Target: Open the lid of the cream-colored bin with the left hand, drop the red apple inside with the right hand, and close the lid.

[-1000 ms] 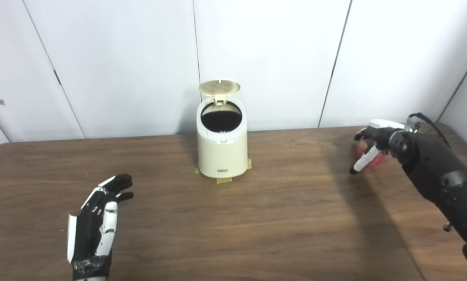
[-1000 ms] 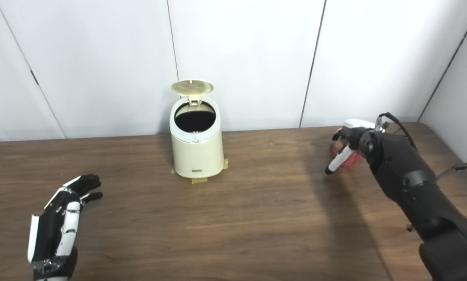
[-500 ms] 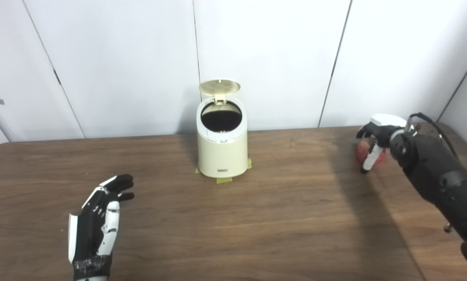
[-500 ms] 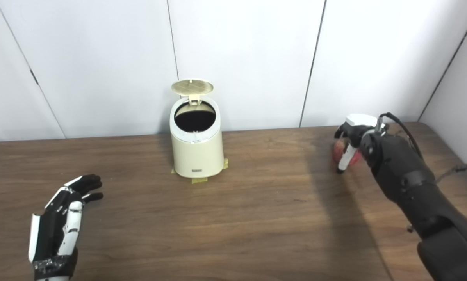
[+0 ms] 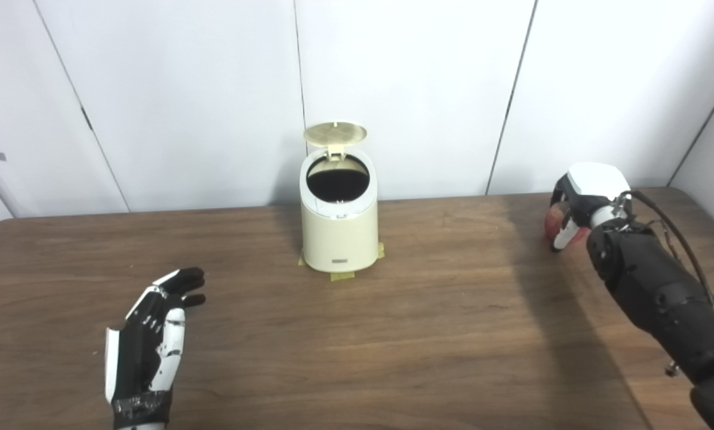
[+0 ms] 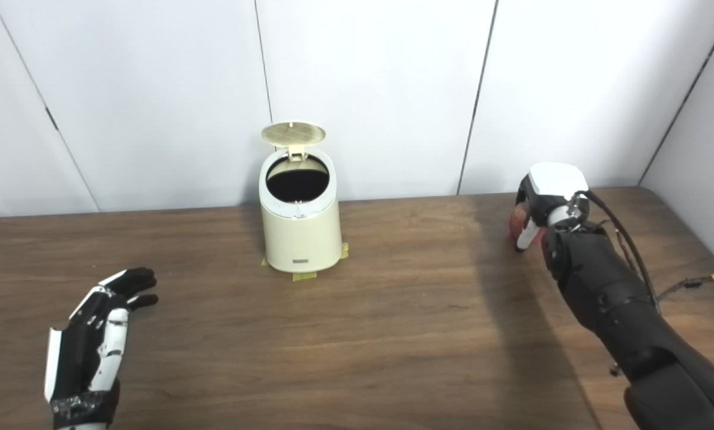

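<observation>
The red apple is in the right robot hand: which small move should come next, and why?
Probably carry the red apple left, above the cream-colored bin. The right robot hand is closed on it, and the lid stands open.

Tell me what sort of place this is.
Probably a lab or test room, not a home: plain white wall panels, a bare wooden table, and a cream bin held in place with tape.

The right hand (image 5: pixel 579 200) hides most of the red apple (image 5: pixel 551 222).
</observation>
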Tool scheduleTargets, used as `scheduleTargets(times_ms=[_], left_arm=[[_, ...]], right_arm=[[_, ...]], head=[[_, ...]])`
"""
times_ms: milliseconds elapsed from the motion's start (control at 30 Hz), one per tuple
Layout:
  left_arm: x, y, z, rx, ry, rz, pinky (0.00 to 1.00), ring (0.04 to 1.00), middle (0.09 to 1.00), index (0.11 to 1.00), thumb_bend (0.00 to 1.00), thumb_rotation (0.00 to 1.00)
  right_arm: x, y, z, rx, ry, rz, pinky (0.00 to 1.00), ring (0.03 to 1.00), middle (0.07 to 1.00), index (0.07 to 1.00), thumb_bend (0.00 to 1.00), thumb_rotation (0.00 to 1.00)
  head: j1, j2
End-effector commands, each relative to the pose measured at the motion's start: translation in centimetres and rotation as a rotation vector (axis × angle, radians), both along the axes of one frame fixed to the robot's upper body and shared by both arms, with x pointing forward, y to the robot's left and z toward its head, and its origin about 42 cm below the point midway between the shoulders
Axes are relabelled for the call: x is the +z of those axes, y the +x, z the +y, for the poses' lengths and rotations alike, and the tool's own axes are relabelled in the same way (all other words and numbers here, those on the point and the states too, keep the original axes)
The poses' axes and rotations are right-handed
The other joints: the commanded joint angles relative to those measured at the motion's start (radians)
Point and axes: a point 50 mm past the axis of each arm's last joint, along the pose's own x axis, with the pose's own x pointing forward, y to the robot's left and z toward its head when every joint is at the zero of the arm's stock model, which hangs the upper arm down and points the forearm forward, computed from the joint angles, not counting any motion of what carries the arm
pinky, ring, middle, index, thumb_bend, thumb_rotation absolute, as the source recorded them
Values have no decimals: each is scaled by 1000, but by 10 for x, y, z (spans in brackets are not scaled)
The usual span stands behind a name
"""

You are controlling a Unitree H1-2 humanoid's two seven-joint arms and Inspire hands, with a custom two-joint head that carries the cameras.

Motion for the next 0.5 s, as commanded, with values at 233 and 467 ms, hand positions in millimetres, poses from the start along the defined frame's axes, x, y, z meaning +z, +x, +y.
scheduleTargets(times_ms=[233, 467], left_arm=[[-7, -19, -8, 10, -28, -5, 670, 746, 739, 698, 89, 574], [-10, -16, -10, 12, -32, 1, 667, 744, 737, 696, 88, 582]], right_arm=[[52, 5, 23, 118, -9, -83, 360, 405, 493, 513, 518, 0], [97, -25, 82, 363, 31, -214, 293, 384, 465, 510, 518, 0]], head=[[-3, 5], [-1, 0]])
